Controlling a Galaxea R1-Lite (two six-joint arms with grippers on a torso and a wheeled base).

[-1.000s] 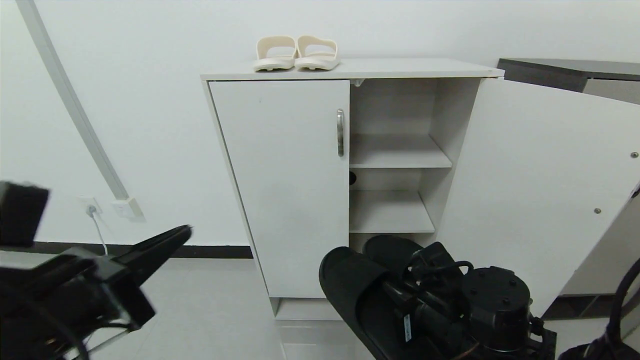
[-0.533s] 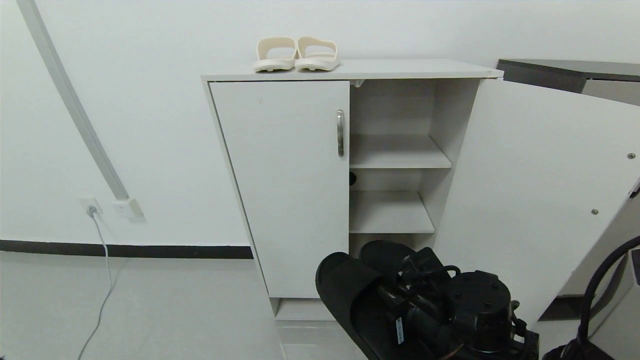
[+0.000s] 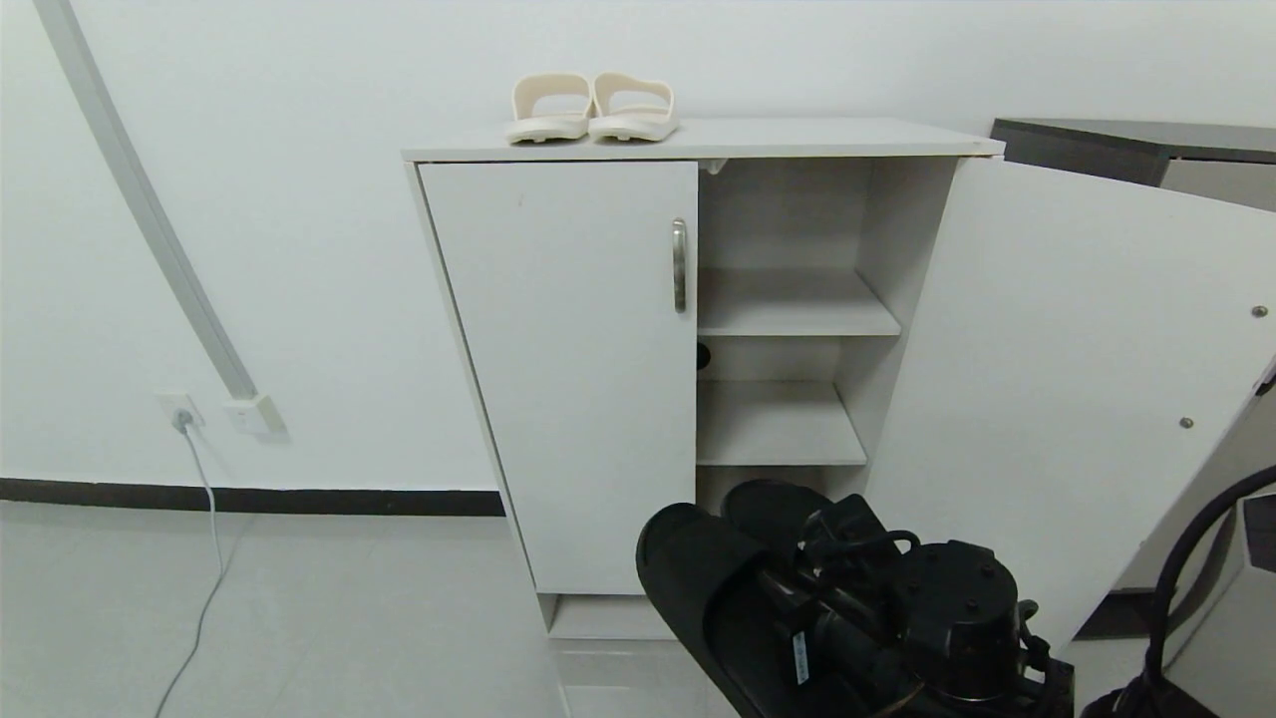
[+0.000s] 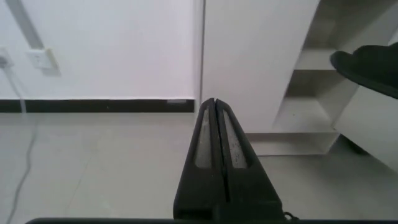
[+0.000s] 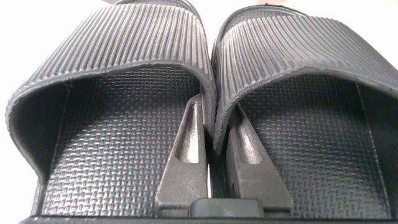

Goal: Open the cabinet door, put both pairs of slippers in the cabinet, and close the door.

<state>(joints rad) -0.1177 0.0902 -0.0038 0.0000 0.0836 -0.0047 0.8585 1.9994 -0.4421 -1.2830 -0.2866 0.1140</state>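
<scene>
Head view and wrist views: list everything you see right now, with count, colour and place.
cabinet: one, white, against the wall.
left door: white, shut.
right door: white, swung open.
shelves: two, white, in the open half.
cream slippers: one pair, on the cabinet top.
black slippers: one pair, low before the open half.
wall socket: one, white, left of the cabinet.
left hand: black, shut, above the floor.
right hand: black, shut on the black slippers.

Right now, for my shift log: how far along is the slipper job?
Done: the right cabinet door stands open. In hand: the right gripper pinches the black slippers together by their straps, in front of the open shelves. Left: the cream slippers sit on the cabinet top, the left gripper is shut and empty, and the door needs closing.
</scene>
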